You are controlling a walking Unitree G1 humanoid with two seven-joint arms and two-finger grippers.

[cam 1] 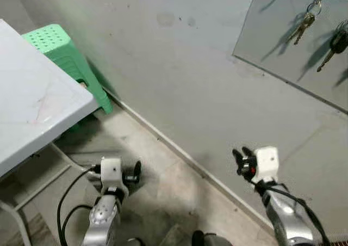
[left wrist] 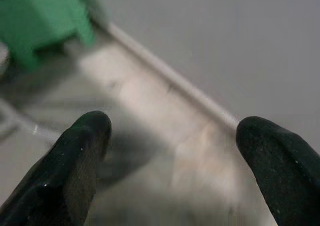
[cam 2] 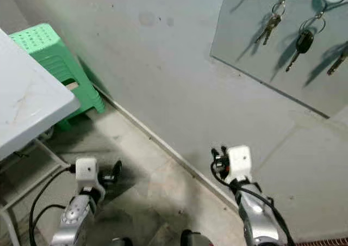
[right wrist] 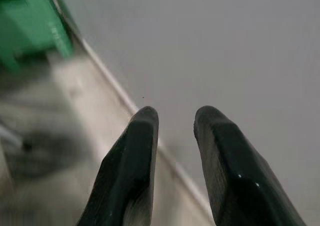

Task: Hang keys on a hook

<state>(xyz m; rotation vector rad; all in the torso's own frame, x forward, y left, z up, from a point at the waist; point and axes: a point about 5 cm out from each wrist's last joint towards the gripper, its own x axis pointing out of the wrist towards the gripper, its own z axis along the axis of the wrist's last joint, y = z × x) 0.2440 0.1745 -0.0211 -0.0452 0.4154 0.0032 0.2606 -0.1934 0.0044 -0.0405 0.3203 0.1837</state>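
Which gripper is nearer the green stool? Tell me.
Left. The left gripper hangs low over the floor just right of the green stool; the right gripper is farther right, by the wall below the hanging keys.

A pale grey-blue wall point(cam 1: 179, 66) meets a marbled stone-tile floor point(cam 1: 163, 197) along a light skirting strip point(cam 1: 179, 153) that runs diagonally across the head views. A green plastic stool point(cam 1: 68, 55) with a perforated seat stands against the wall. Just beside it, a white table point(cam 1: 32, 99) on thin metal legs point(cam 1: 38, 189) partly overlaps the stool. A smooth grey panel point(cam 2: 283, 66) is fixed high on the wall.
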